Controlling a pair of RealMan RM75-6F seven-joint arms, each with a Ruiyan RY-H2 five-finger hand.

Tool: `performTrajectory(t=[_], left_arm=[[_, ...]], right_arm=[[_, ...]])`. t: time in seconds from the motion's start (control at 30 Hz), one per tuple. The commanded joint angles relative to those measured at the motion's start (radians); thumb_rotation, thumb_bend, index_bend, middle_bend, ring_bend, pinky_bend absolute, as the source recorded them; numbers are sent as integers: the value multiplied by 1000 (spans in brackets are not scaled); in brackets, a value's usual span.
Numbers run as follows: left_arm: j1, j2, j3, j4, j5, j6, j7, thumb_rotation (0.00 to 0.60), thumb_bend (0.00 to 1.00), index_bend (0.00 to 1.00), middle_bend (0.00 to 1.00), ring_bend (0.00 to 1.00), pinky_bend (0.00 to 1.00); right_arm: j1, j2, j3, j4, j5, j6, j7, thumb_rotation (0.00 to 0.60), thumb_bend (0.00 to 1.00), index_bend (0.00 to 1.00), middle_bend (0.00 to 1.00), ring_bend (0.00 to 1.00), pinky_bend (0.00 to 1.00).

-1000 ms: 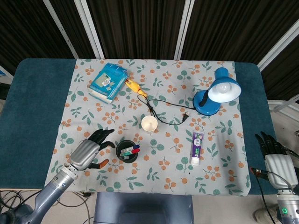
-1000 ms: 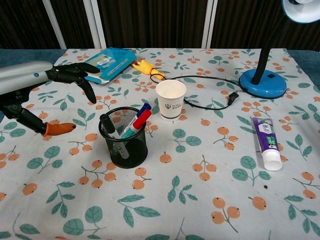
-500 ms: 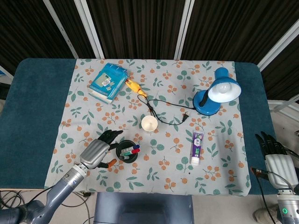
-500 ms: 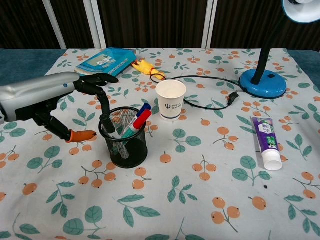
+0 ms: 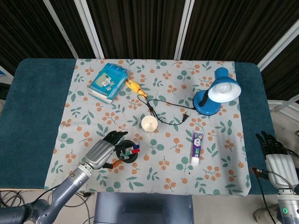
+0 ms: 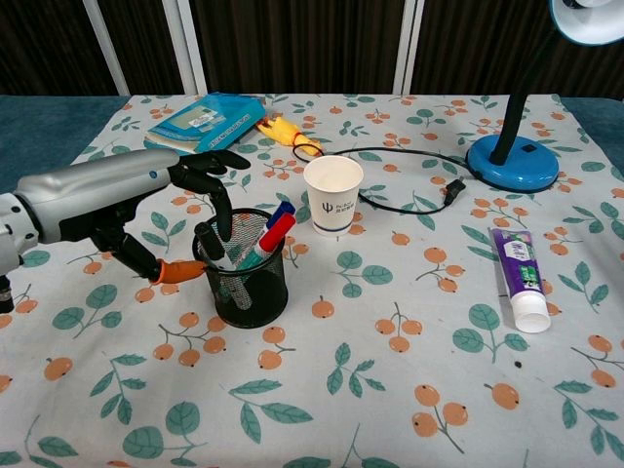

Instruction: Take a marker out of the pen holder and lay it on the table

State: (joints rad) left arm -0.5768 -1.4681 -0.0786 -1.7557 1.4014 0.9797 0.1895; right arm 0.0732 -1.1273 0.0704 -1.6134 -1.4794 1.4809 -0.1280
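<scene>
The black mesh pen holder [image 5: 127,152] [image 6: 241,276] stands near the table's front edge, left of centre. Several markers lean in it, among them a red one [image 6: 276,232], a blue one [image 6: 283,210] and a black one [image 6: 209,240]. My left hand [image 5: 103,151] [image 6: 122,198] is right beside the holder's left side. Its dark fingers [image 6: 216,191] curl over the rim above the black marker, and the orange-tipped thumb [image 6: 178,272] lies outside the mesh; it grips nothing. My right hand [image 5: 276,159] rests off the table's right edge with its fingers spread, seen only in the head view.
A paper cup [image 5: 149,123] [image 6: 332,193] stands just behind the holder. A toothpaste tube [image 5: 197,147] [image 6: 519,278] lies to the right. A blue lamp [image 5: 217,93] [image 6: 512,161] with its cable [image 6: 409,156], a blue book [image 5: 108,81] and a yellow toy [image 5: 134,86] sit further back.
My left hand has slid right along the table to the pen holder, and its fingers now reach over the rim. The right hand has not moved.
</scene>
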Motion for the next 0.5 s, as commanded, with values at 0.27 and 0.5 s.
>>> performTrajectory(t=[0.27,0.5], left_arm=[[-10,-3,4,-8,-1,14,12,600,309,462,15,0,0],[-15,3,10,-18,-6,19,27,600,336,488,16,0,0]], right_arm=[[0,1,-1,0,-1,-1,0,600,172,20,0,66,178],[0,1,0,-1,0,-1,0,600,172,20,0,66,177]])
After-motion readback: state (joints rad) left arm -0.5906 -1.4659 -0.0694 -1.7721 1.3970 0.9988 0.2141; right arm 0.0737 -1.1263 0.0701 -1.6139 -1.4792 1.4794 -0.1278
